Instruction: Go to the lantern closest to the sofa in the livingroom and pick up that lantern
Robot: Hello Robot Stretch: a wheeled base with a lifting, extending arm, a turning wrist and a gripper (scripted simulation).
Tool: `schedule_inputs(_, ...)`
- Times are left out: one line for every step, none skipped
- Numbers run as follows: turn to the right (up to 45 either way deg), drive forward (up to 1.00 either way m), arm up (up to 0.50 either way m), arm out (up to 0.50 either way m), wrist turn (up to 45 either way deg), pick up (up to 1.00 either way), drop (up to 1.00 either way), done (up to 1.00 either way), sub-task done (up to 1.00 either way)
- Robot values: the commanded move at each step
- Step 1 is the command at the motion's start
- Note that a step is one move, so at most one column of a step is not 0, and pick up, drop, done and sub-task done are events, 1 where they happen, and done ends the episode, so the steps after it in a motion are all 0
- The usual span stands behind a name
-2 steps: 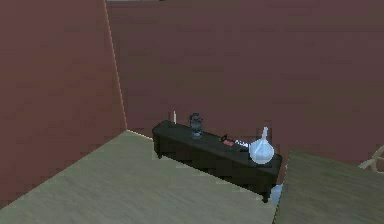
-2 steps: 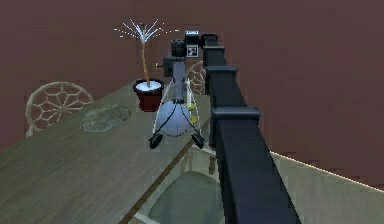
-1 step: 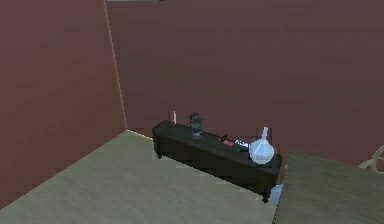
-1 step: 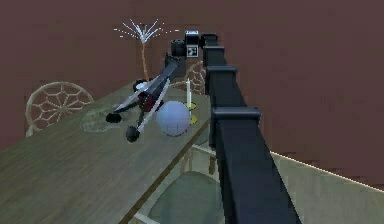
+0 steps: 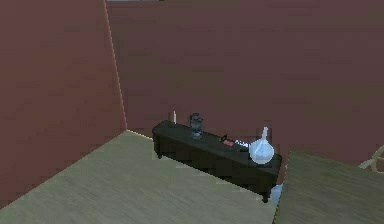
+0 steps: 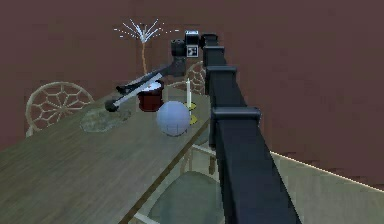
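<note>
Lantern – where's it at? (Kim)

Prob the small dark thing w/ a loop on top, standing on the low dark cabinet in the room corner, fwd view, well apart from the robot. A thin stick stands left of it. To its right are a small red-and-dark bit, then a white flask. Can't confirm from here that it's the one nearest the sofa. (Jo)

And the claw? (Kim)

Claw is at the far end of the arm, out above a wooden table, arm side view. Can't tell if it's open or closed. A red pot w/ a spiky plant and a glass bowl sit at or behind it, so can't tell if it's got anything either. White ball and white candle in a yellow holder are just beside the arm. (Jo)

Which step, then? (Kim)

Approach, I'd say; the pick-up isn't begun. The next move prob calls for pulling the arm in so it doesn't sweep the table stuff. After that, drive across to the cabinet and turn the base so the arm side faces it. Line the arm up w/ the lantern and set the lift above the cabinet top before reaching. Stick and flask are near neighbours, so aim matters. (Jo)
</note>
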Motion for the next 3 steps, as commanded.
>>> schedule_inputs(0.0, 0.0, 0.0, 0.0, 45.0, 0.0, 0.0, 0.0, 0.0)
schedule_inputs(0.0, 0.0, 0.0, 0.0, 33.0, 0.0, 0.0, 0.0, 0.0)
schedule_inputs(0.0, 0.0, -0.26, 0.0, 0.0, 0.0, 0.0, 0.0, 0.0)
